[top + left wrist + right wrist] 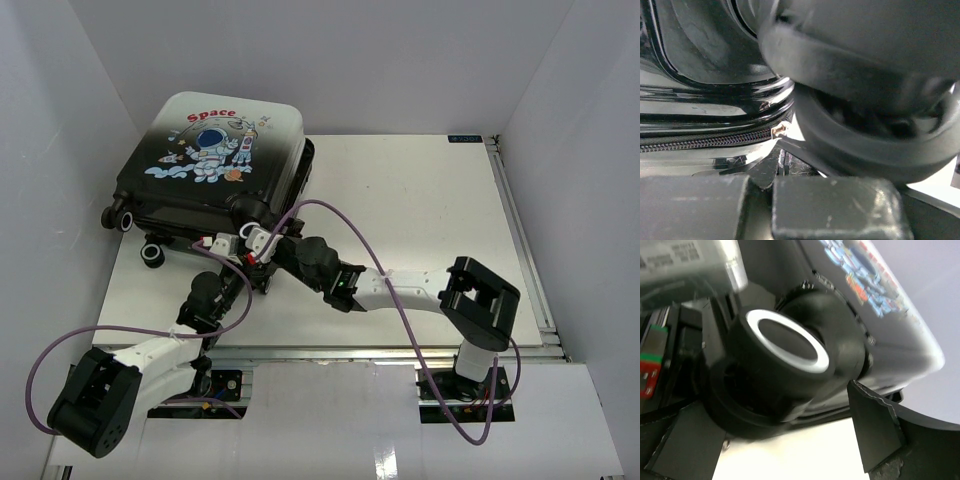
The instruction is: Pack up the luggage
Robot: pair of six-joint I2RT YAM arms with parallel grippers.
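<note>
The luggage point(215, 150) lies closed at the table's back left, with the astronaut print facing up and the wheels toward me. My left gripper point(240, 272) is at its near edge. In the left wrist view the fingers point(835, 207) are shut on the thin black zipper pull point(766, 172), which hangs from the slider point(780, 130) on the zipper point(700, 141). My right gripper point(255, 240) is at the same corner. It stands open, with one finger point(875, 430) on each side of a black wheel with a white ring point(785, 342), and it does not grip the wheel.
Two other wheels point(152, 255) stick out at the luggage's near left. The white table point(420, 200) has a metal rail point(520, 240) along its right side. White walls close in the left, back and right. Purple cables point(380, 270) loop over the arms.
</note>
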